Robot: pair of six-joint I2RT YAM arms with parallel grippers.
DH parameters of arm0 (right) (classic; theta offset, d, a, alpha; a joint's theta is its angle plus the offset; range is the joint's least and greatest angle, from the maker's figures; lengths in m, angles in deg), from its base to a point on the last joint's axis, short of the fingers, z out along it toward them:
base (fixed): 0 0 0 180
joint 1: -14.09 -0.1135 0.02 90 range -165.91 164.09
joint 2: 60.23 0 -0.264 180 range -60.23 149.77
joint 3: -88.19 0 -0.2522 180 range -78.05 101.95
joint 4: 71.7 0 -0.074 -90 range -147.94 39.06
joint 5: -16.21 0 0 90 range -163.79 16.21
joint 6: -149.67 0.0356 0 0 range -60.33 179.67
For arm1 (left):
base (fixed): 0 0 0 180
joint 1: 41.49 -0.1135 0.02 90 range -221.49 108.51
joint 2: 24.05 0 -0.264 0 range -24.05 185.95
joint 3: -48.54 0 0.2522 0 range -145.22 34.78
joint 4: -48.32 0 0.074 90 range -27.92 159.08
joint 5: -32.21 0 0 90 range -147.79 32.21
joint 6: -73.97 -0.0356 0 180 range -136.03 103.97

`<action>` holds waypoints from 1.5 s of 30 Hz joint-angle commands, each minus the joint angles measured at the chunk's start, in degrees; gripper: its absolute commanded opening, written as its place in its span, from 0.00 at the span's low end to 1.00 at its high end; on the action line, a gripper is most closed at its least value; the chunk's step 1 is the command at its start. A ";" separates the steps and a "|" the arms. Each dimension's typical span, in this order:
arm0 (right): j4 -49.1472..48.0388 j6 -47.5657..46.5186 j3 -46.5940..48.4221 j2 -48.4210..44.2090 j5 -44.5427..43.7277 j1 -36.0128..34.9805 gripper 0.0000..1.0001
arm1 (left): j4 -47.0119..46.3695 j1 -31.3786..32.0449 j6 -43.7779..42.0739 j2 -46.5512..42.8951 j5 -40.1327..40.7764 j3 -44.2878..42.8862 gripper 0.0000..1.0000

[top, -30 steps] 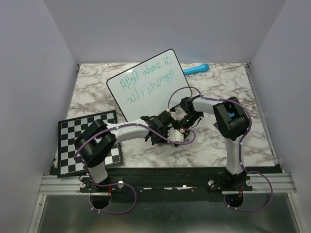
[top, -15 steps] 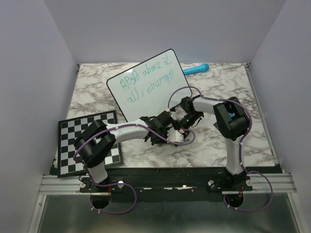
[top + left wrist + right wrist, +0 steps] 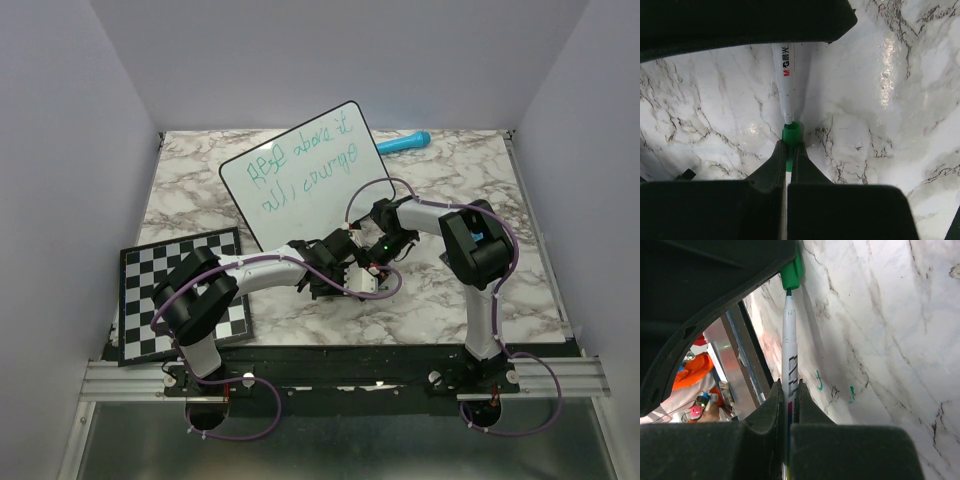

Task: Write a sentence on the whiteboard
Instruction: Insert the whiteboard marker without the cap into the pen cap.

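You see a white whiteboard (image 3: 300,222) with a thin black rim, its sentence (image 3: 300,168) in green loops, a black-and-white checkerboard (image 3: 160,275), a white marble table (image 3: 430,290) veined grey, a bright blue cylinder (image 3: 403,142), a white marker (image 3: 786,80) with red lettering, its green cap (image 3: 791,133), purple cables (image 3: 372,186).

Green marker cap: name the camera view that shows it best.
Left wrist: the cap sits centred and sharp, pinched by the left fingers, meeting the marker. Right wrist shows it small at the top edge; top external cannot resolve it.
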 commanded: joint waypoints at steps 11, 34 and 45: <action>-1.11 0.94 0.67 1.02 -0.34 0.11 0.01 | 0.42 -0.26 0.73 -0.74 -2.57 0.65 0.00; -0.93 1.55 2.61 2.87 0.80 -0.68 0.01 | 0.60 -0.17 1.44 -0.74 -3.54 -0.85 0.00; -1.11 1.64 3.48 3.13 2.56 -0.77 0.01 | -0.37 0.26 2.66 -1.18 -5.03 -1.55 0.00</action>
